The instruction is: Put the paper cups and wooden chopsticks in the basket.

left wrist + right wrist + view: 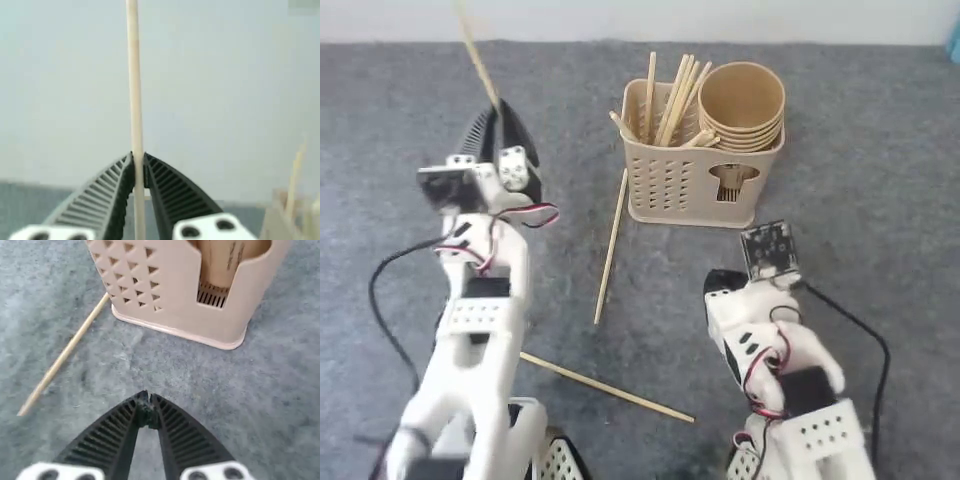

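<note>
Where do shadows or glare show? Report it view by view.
High view: even light, no glare, paper cups shaded inside. Left wrist view: the chopstick in the left gripper stands against a bright wall. Right wrist view: soft shade under the basket's base, nothing harsh.

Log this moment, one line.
left hand shut on pale wooden chopstick | right hand shut, empty | brown paper cup stack in beige plastic basket | two chopsticks on carpet

Your left gripper [500,110], raised at upper left, pinches a chopstick [478,60]; your right gripper [149,401] sits closed, empty.
</note>
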Robot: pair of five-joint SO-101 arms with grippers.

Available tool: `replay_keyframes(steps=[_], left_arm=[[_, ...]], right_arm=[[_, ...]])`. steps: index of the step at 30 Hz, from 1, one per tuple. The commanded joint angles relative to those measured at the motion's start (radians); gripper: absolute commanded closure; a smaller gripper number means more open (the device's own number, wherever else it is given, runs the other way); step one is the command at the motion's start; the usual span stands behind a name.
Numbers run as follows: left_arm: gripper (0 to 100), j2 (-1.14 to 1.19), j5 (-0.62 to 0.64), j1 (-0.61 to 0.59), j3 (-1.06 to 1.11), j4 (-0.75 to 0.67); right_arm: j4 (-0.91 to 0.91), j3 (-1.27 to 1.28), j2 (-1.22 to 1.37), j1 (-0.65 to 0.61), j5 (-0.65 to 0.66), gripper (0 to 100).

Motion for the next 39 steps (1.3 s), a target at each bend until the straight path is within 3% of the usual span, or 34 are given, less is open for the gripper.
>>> replay_keyframes(steps=[1, 7, 14, 27, 36, 39], left_arm=[[99, -0.293, 0.011, 0.037, -0.044, 0.087], [99, -0.431, 0.009, 0.201, -0.148, 0.133], [99, -0.235, 0.009, 0.336, -0.371, 0.133], [99, 0.388, 0.015, 0.382, -0.753, 0.137], [99, 0.534, 0.011, 0.381, -0.753, 0.138], [93, 0.546, 0.009, 0.376, -0.753, 0.157]], right_arm=[[-0.288, 0.199, -0.097, 0.019, -0.052, 99.1], [-0.252, 0.187, -0.159, 0.065, -0.201, 99.1], [-0.248, 0.187, -0.162, 0.067, -0.212, 99.1], [-0.257, 0.187, -0.165, 0.108, -0.212, 99.1], [-0.257, 0.187, -0.165, 0.104, -0.209, 99.0], [-0.262, 0.187, -0.165, 0.104, -0.207, 99.0]])
